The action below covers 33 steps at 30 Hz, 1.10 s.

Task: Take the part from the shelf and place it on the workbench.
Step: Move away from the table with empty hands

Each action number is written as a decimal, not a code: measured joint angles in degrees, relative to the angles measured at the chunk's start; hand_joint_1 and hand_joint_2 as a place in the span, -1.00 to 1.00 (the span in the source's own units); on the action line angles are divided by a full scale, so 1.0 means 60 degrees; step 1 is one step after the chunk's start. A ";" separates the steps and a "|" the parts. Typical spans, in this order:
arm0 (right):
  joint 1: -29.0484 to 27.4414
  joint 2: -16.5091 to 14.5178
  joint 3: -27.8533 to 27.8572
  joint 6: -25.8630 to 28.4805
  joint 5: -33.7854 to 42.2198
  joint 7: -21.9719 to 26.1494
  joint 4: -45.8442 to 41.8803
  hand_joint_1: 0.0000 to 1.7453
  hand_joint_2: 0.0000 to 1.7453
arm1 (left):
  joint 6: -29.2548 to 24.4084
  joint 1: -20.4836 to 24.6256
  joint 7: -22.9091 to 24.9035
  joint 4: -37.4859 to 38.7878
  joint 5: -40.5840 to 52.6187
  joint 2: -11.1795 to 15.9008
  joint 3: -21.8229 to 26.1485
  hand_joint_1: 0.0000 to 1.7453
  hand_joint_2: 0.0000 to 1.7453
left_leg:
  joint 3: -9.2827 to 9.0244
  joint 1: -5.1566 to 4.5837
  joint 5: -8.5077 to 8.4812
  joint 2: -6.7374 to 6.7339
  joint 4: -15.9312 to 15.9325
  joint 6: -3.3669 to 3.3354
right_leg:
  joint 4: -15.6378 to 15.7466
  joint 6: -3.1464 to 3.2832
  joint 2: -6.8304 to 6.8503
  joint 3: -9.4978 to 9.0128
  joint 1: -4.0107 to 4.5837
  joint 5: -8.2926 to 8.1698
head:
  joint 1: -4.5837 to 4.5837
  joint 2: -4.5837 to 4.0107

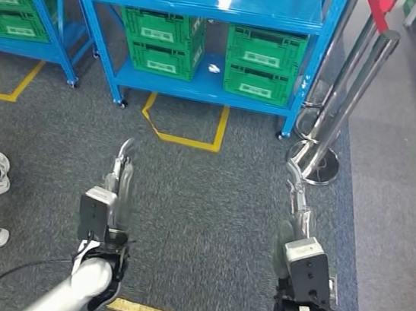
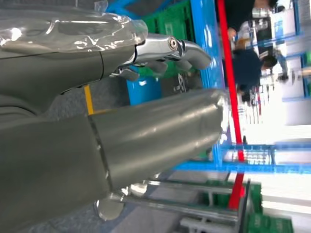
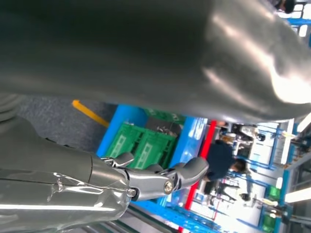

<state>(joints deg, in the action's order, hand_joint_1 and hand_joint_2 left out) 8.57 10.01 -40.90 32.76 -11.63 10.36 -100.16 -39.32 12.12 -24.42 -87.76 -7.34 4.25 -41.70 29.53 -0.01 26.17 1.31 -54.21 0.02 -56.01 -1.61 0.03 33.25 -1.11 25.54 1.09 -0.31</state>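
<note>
I'm seeing both hands hanging empty, fingers apart: left robot hand [image 1: 124, 166], right robot hand [image 1: 293, 184]. The blue shelf [image 1: 203, 86] is sitting well ahead; I cannot tell which part.

Head view looks down at floor and blue shelf [image 1: 214, 3]; both close wrist views share it.

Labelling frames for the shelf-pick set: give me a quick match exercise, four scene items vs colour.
Items:
1. shelf frame
2. crates
3. floor tape
4. barrier posts

Colours:
A. yellow
B. shiny silver
C. blue
D. green

Pairs: 1-C, 2-D, 3-A, 4-B
</note>
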 joint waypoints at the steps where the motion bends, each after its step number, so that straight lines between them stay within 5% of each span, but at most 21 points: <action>1: 0.0000 0.0001 0.0000 -0.0013 -0.0001 0.0005 -0.0005 -1.00 -1.00 | -0.0008 -0.0002 -0.0005 -0.0005 0.0005 -0.0001 -0.0001 -1.00 -1.00 | -0.0014 -0.0012 0.0034 0.0000 -0.0024 0.0056 | 0.0021 0.0109 0.0006 -0.0083 -0.0015 -0.0060 | -0.0014 0.0000; 4: 0.0029 0.0000 0.0003 -0.0047 -0.0005 0.0025 -0.0029 -1.00 -1.00 | -0.0026 0.0013 -0.0025 -0.0017 0.0030 0.0002 -0.0001 -1.00 -1.00 | 0.0314 0.0014 0.0307 -0.0057 -0.0782 0.0217 | 0.0120 0.0277 0.0013 -0.0290 -0.0075 -0.0039 | -0.0143 -0.0002; 7: 0.0026 0.0000 0.0004 -0.0078 -0.0006 0.0033 -0.0034 -1.00 -1.00 | -0.0029 -0.0018 -0.0032 -0.0018 0.0040 0.0013 -0.0001 -1.00 -1.00 | 0.1552 0.0072 0.0878 -0.0104 -0.2594 0.0315 | 0.0149 0.0351 0.0021 -0.0420 -0.0079 0.0092 | -0.0317 -0.0002; 9: 0.0022 0.0000 0.0004 -0.0097 -0.0006 0.0033 -0.0034 -1.00 -1.00 | -0.0029 -0.0050 -0.0032 -0.0018 0.0045 0.0023 -0.0001 -1.00 -1.00 | 0.1975 0.0090 0.0713 -0.0115 -0.2799 0.0299 | 0.0149 0.0343 0.0012 -0.0566 -0.0082 0.0226 | -0.0398 -0.0001; 12: 0.0024 0.0000 0.0005 -0.0124 -0.0009 0.0032 -0.0033 -1.00 -1.00 | -0.0029 -0.0057 -0.0030 -0.0018 0.0068 0.0028 0.0000 -1.00 -1.00 | 0.1559 0.0075 -0.0552 -0.0157 -0.1094 0.0203 | 0.0157 0.0269 -0.0001 -0.0883 -0.0075 0.0482 | -0.0527 -0.0004; 14: 0.0024 0.0000 0.0006 -0.0141 -0.0028 0.0032 -0.0033 -1.00 -1.00 | -0.0027 -0.0065 -0.0018 -0.0019 0.0088 0.0028 0.0000 -1.00 -1.00 | 0.1322 0.0030 -0.0813 -0.0196 -0.0316 0.0108 | 0.0184 0.0157 -0.0011 -0.0981 -0.0039 0.0622 | -0.0597 -0.0002; 17: 0.0018 0.0000 0.0009 -0.0152 -0.0095 0.0034 -0.0034 -1.00 -1.00 | -0.0019 -0.0103 -0.0003 -0.0030 0.0106 0.0028 0.0000 -1.00 -1.00 | 0.1124 0.0041 -0.0734 -0.0175 -0.0117 -0.0051 | 0.0172 -0.0015 0.0000 -0.1130 -0.0009 0.0709 | -0.0572 0.0000; 19: 0.0026 0.0000 0.0015 -0.0151 -0.0136 0.0044 -0.0034 -1.00 -1.00 | -0.0002 -0.0096 -0.0005 -0.0045 0.0108 0.0025 0.0000 -1.00 -1.00 | 0.0897 0.0061 -0.0643 -0.0158 -0.0055 -0.0160 | -0.0376 -0.0075 0.0008 -0.0939 -0.0017 0.0868 | -0.0469 -0.0001; 23: -0.0008 0.0000 0.0019 -0.0188 -0.0157 0.0047 -0.0019 -1.00 -1.00 | 0.0054 -0.0116 -0.0003 -0.0051 0.0110 0.0025 -0.0001 -1.00 -1.00 | 0.0566 -0.0004 -0.0361 -0.0136 -0.0038 -0.0318 | -0.2579 -0.0115 0.0003 0.0508 0.0014 0.1634 | -0.0189 0.0000; 25: -0.0024 0.0000 0.0019 -0.0240 -0.0162 0.0055 -0.0012 -1.00 -1.00 | 0.0060 -0.0127 -0.0003 -0.0051 0.0112 0.0021 0.0000 -1.00 -1.00 | 0.0327 -0.0067 -0.0191 -0.0109 -0.0038 -0.0339 | -0.2344 -0.0055 0.0001 0.0692 0.0041 0.1366 | -0.0098 0.0000; 27: -0.0032 0.0000 0.0023 -0.0271 -0.0164 0.0067 -0.0004 -1.00 -1.00 | 0.0062 -0.0123 -0.0004 -0.0050 0.0117 0.0010 0.0000 -1.00 -1.00 | 0.0062 -0.0124 -0.0013 -0.0090 -0.0033 -0.0334 | -0.1159 0.0125 -0.0011 0.0429 0.0125 0.0411 | -0.0024 0.0000; 29: -0.0032 -0.0001 0.0035 -0.0300 -0.0167 0.0085 0.0007 -1.00 -1.00 | 0.0066 -0.0118 -0.0007 -0.0049 0.0124 0.0000 -0.0001 -1.00 -1.00 | -0.0057 -0.0150 0.0123 -0.0061 -0.0015 -0.0277 | -0.0211 0.0312 -0.0026 0.0152 0.0216 -0.0086 | 0.0014 -0.0001; 33: -0.0028 -0.0009 0.0075 -0.0333 -0.0169 0.0133 0.0014 -1.00 -1.00 | 0.0067 -0.0100 -0.0013 -0.0056 0.0150 -0.0003 -0.0001 -1.00 -1.00 | -0.0115 -0.0178 0.0206 -0.0046 -0.0211 -0.0092 | 0.0289 0.0454 -0.0033 -0.0235 0.0165 -0.0112 | 0.0022 -0.0002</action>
<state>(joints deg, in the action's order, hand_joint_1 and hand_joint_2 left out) 8.40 9.96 -40.45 30.76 -12.65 11.16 -100.08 -38.92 11.52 -24.50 -88.09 -6.44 4.23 -41.70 28.84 -1.08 27.41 1.04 -55.48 -0.53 -54.27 1.12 -0.17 31.84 -0.12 24.87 1.22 -0.32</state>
